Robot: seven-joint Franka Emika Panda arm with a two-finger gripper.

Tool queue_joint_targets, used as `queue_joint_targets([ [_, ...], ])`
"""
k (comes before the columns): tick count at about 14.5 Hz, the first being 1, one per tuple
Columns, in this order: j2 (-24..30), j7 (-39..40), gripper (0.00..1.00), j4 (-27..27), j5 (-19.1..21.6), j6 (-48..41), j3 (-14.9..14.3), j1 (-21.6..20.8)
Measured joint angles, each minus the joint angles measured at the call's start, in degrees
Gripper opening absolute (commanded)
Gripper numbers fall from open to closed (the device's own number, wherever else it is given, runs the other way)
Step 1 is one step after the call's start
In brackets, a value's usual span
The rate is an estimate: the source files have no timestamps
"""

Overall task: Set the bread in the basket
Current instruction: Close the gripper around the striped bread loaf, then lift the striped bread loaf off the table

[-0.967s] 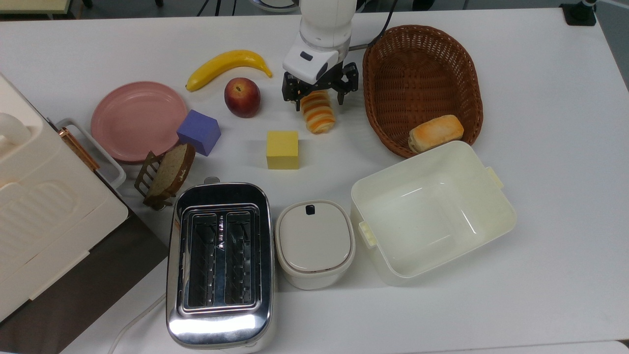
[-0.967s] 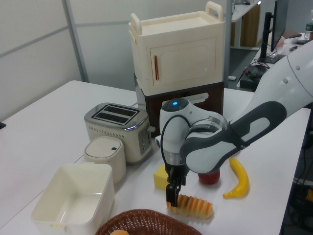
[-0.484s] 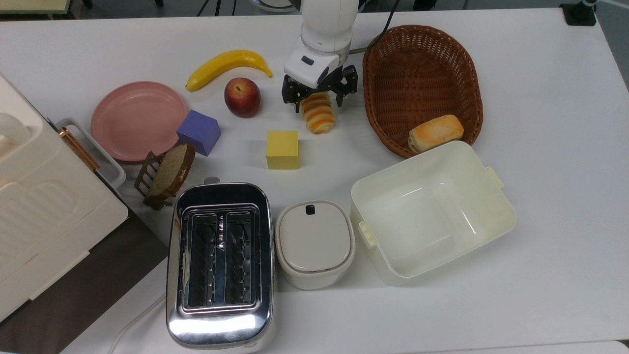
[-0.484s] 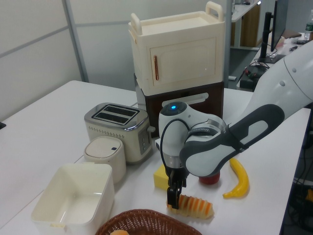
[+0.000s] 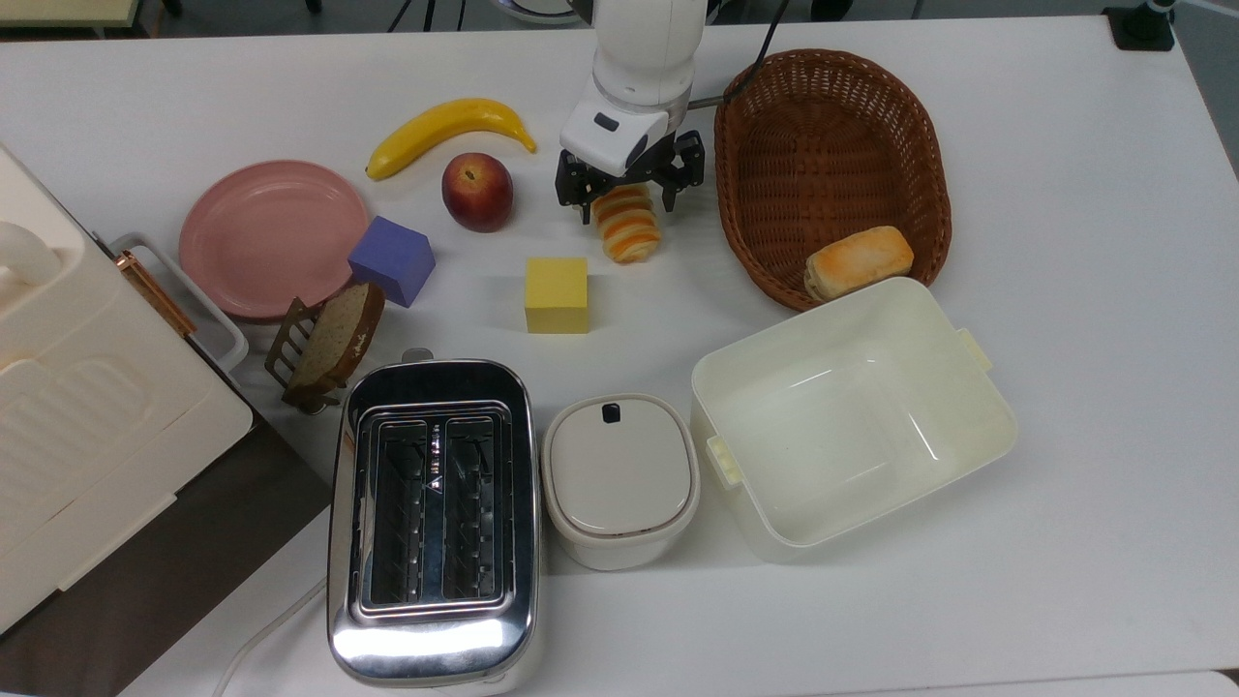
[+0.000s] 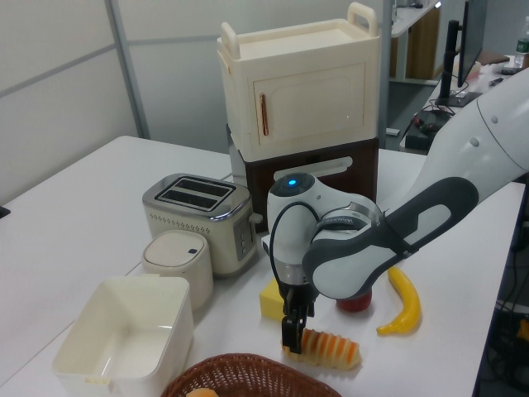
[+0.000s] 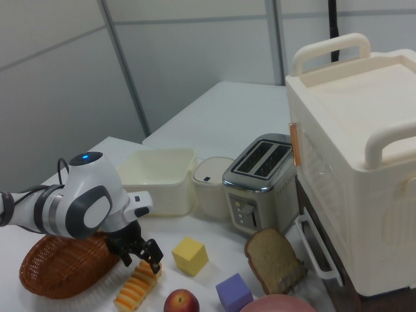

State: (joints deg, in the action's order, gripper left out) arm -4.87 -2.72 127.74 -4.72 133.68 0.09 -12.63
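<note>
The spiral-ridged bread roll (image 5: 627, 228) lies on the white table (image 5: 1065, 194), just beside the wicker basket (image 5: 832, 145) on the top view's left. The gripper (image 5: 624, 205) straddles its far end, fingers spread wide, one on each side. It likely handles light and squashy; a gentle pinch across the ridges should hold better than along them.

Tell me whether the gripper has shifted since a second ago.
No. In the top view the gripper has stayed at the same spot over the striped bread, judged against the basket, which stayed put.
</note>
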Motion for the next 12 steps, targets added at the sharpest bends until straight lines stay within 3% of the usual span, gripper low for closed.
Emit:
queue_joint_targets([
  [4,-0.3,0.0,1.00,0.0,0.0,0.0,0.0,0.0],
  [5,-0.6,0.0,0.93,0.0,-0.2,0.0,0.0,0.0],
  [6,-0.9,0.0,0.75,0.0,-0.8,0.0,0.0,0.0],
  [8,-1.7,0.0,0.30,0.0,-2.0,0.0,0.0,-0.2],
  [10,-2.1,0.0,0.19,0.0,-2.4,0.0,0.1,-0.2],
  [12,-2.1,0.0,0.19,0.0,-2.5,0.0,0.1,-0.2],
])
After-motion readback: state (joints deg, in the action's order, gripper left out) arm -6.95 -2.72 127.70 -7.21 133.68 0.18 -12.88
